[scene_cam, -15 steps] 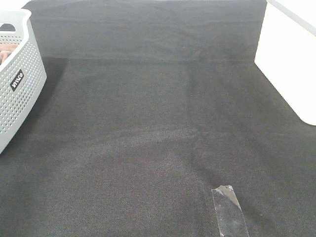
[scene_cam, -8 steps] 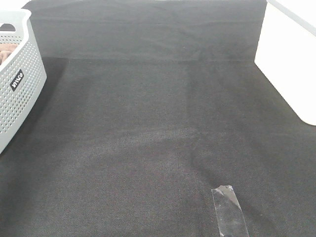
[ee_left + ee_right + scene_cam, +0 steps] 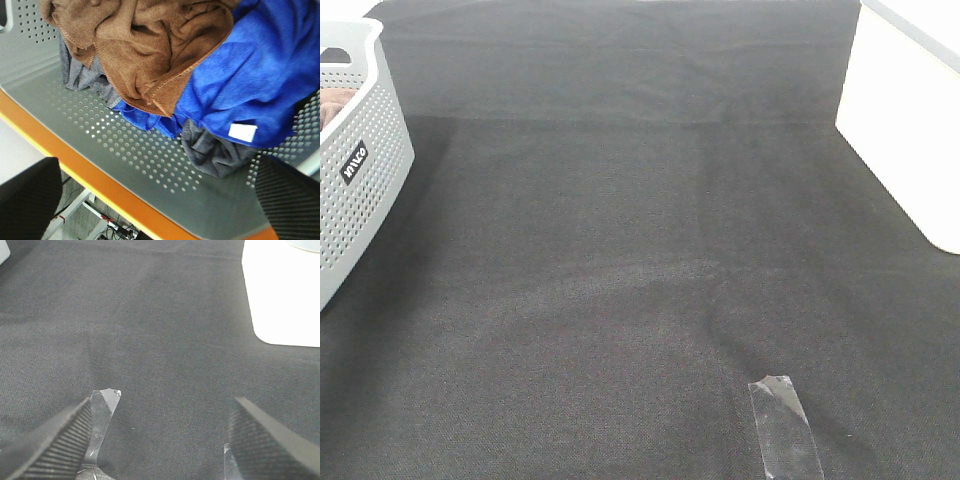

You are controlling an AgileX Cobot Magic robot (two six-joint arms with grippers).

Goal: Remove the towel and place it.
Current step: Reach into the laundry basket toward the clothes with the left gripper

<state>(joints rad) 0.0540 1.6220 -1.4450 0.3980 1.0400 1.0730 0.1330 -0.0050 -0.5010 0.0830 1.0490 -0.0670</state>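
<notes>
Black bench (image 3: 640,250) carries the basket (image 3: 365,150) at its left edge, towel (image 3: 145,50) bunched inside; left jaws hover wide, empty, ready to grasp; right jaws wide, empty.

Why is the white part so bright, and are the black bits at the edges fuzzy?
Exterior high view: the white surface is washed out, and the tape shines. Left wrist view: the towel is sharp, one left finger a soft blur. Right wrist view: the right fingers show clear ridges.

Brown towel (image 3: 145,50) crumpled inside basket (image 3: 125,150)
</notes>
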